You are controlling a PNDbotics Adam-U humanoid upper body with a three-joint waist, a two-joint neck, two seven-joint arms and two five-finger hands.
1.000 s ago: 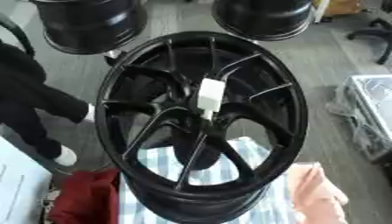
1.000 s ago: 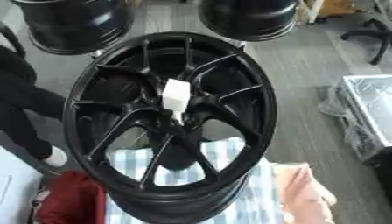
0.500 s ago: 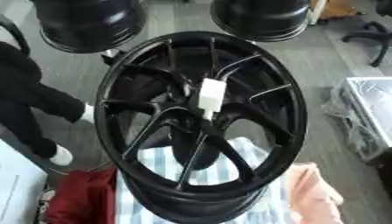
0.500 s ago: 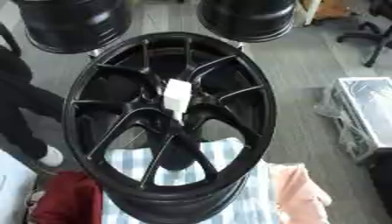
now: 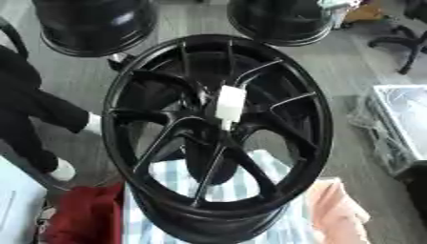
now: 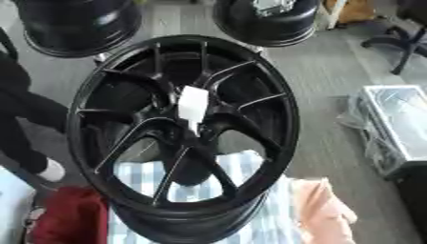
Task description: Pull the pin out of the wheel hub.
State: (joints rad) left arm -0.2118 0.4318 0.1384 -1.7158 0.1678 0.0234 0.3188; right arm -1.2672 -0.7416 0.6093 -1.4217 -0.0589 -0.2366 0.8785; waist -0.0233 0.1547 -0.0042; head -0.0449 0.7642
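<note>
Nothing on the wheel itself has shifted over the last second; only the whole picture slides a little, which reads as the head tilting rather than any object moving. Black and many-spoked, the wheel hub sits centred under the camera with its face tipped up toward it, its lower rim resting on a blue-and-white striped cloth, probably laid there to cushion the finish and stop the rim sliding. A dark red cloth lies beside it on the left and a peach one on the right. The pin, a white oblong piece, stands out of the centre of the hub where the spokes meet, slightly tilted, its lower end seated in the bore; it is not yet drawn out. Only part of a robot hand shows at the top edge of both views, so the state of the fingers cannot be told. Two more black wheels stand on the grey floor behind, and a clear plastic bin sits at the right edge. By my judgement the task has not started: a hand has yet to reach in and pinch the pin's upper end, then pull along its axis
</note>
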